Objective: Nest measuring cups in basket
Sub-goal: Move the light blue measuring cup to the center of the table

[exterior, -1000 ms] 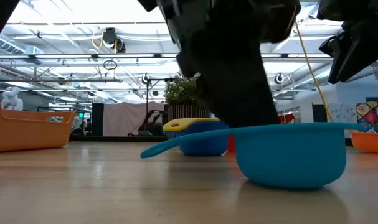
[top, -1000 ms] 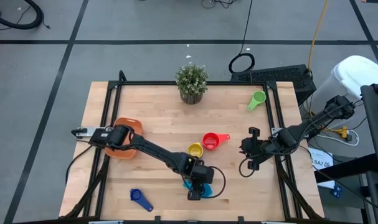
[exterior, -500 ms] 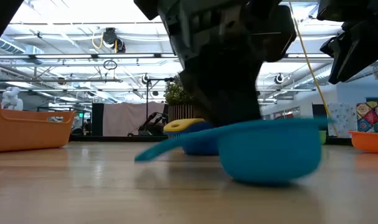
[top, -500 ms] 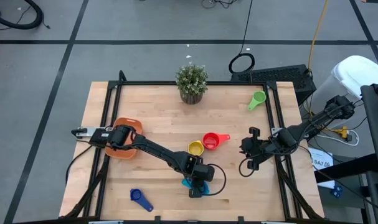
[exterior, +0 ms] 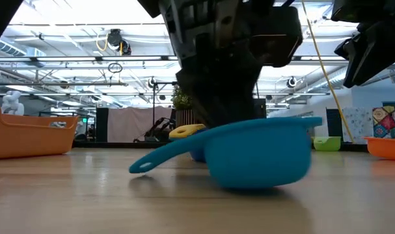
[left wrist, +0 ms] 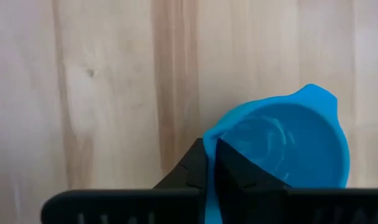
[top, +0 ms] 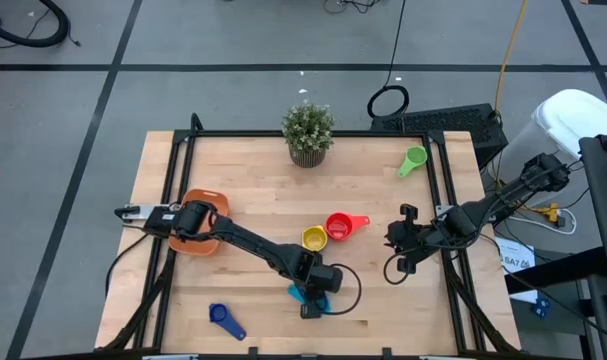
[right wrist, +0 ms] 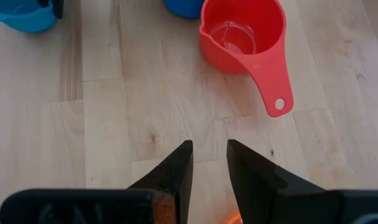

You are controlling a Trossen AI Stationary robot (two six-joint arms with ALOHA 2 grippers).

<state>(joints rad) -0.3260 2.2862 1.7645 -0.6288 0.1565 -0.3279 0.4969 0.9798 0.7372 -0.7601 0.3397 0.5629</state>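
Shallow orange plastic basket (top: 205, 233), rectangular with rounded corners: stood near the table's left edge, partly under the left arm's base; in the low view its wall showed at the far left (exterior: 25, 138).

Dark blue plastic measuring cup (top: 224, 318) with round bowl and flat handle: lay near the front edge, left of centre, apart from everything else.

Left gripper (top: 314, 290): reached to the front centre of the light wooden table (top: 253, 195). Its fingers were clenched on the rim of the light blue plastic measuring cup (left wrist: 287, 144); the wrist view showed the cup wall pinched between the two dark fingertips. In the low view the cup (exterior: 257, 155) sat tilted, handle pointing down to the left, bowl's underside at or just above the wood; contact could not be told.

Yellow plastic measuring cup (top: 314, 240): stood near the table's middle, just behind the left gripper, with a blue cup showing behind the light blue one in the low view.

Small potted plant (top: 307, 132) with a ribbed pot: stood at the back edge, centre.

Red plastic measuring cup (top: 342, 225): lay just right of the yellow one, handle toward the right; open side up in the right wrist view (right wrist: 243, 37).

Right gripper (top: 398, 243): hung over the right part of the table, away from the cups, fingers (right wrist: 174, 172) slightly parted, grasping nothing.

Green plastic measuring cup (top: 413, 160): lay at the back right, near the table frame.
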